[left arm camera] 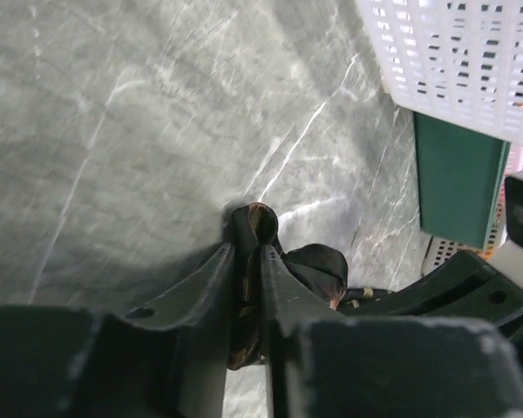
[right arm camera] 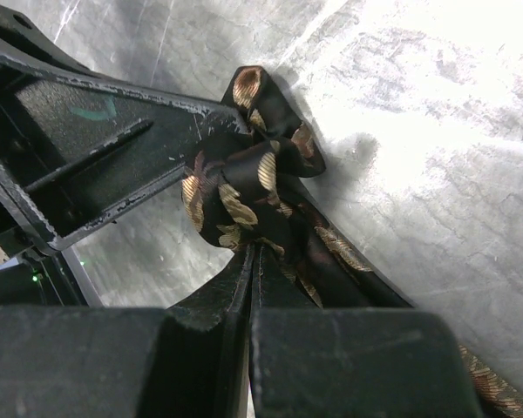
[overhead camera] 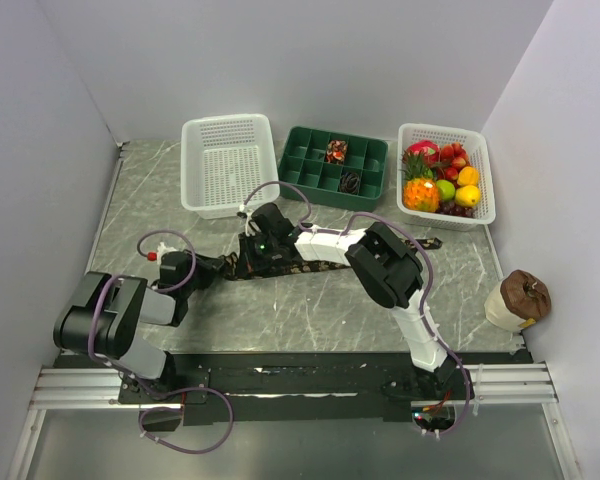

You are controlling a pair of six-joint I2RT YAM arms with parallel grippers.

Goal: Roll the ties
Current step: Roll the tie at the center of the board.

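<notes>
Because the next turn of the roll depends on how the fabric leads away from the 2 grippers, the overhead view matters first. 1 unrolled tie (overhead camera: pixel 315 267) lies on the table on the near side of the green tray (overhead camera: pixel 365 190), its long axis at a slight angle to the tray's long side. Its free length trails off toward the tray's right end. The left gripper (overhead camera: pixel 225 268) and the right gripper (overhead camera: pixel 252 255) meet at the tie's other end, near of the tray's left corner, so both arms are equally close. 2 finished coils, a reddish coil (overhead camera: pixel 335 150) and a dark coil (overhead camera: pixel 350 182), sit in separate compartments of the tray. 2 white baskets flank it: 1 basket (overhead camera: pixel 205 190) at its left end and 1 fruit basket (overhead camera: pixel 485 205) at its right.

In the left wrist view, the left gripper (left arm camera: pixel 247 248) stands nearly closed on a looped fold of the tie (left arm camera: pixel 254 222), fabric pinched between its fingers.

In the right wrist view, the right gripper (right arm camera: pixel 254 257) is clenched, its tips buried in the started coil (right arm camera: pixel 244 196), apparently nipping fabric. The loose tie runs back past its right finger.
</notes>
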